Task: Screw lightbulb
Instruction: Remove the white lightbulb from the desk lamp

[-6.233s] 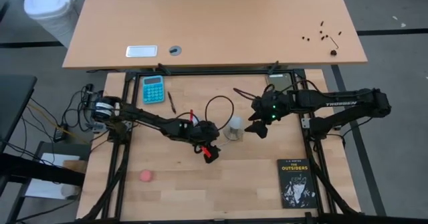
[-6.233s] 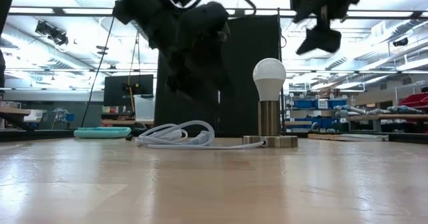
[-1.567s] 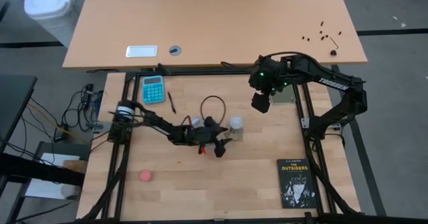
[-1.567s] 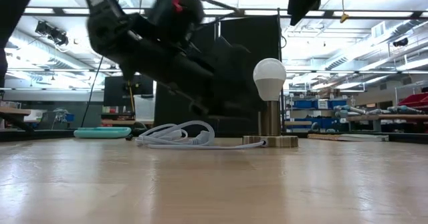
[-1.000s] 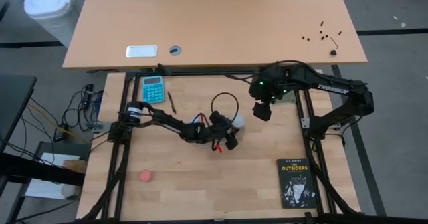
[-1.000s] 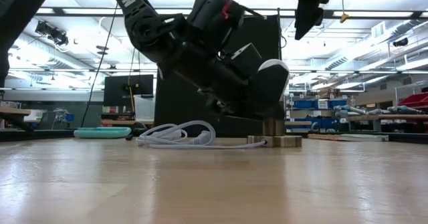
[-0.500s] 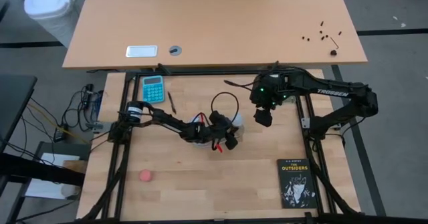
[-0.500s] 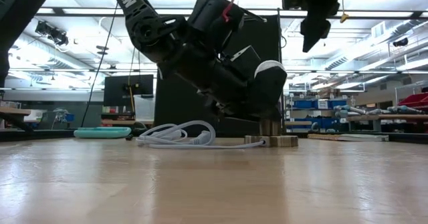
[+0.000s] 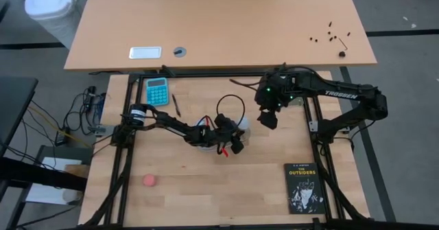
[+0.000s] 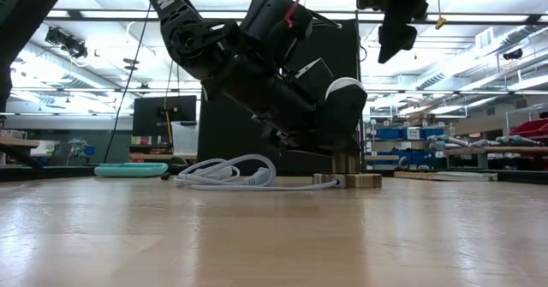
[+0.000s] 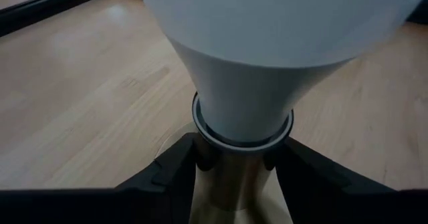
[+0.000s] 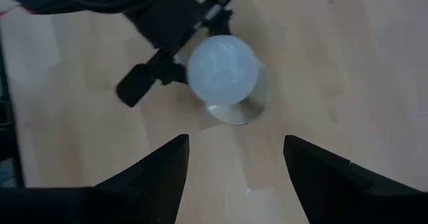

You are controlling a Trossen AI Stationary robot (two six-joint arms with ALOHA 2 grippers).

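The white lightbulb stands upright in a metallic socket, whose round base disc rests flat on the table near its middle. My left gripper reaches in from the table's left and is shut on the socket just under the bulb. In the low view it hides most of the bulb. My right gripper hangs open above the bulb and a little to its right, touching nothing. My left gripper pinches the socket's metal sleeve right below the bulb's neck, one finger on each side. The fingers come from the table's left, slanting a little downward. The socket stands upright with its base disc on the table.
A white cord lies coiled left of the socket. A teal calculator and a pen lie at the far left, a pink ball near left, a black book near right.
My left gripper has moved across to the socket under the bulb. My right gripper has shifted a little sideways and tipped slightly. The bulb and socket stand where they were.
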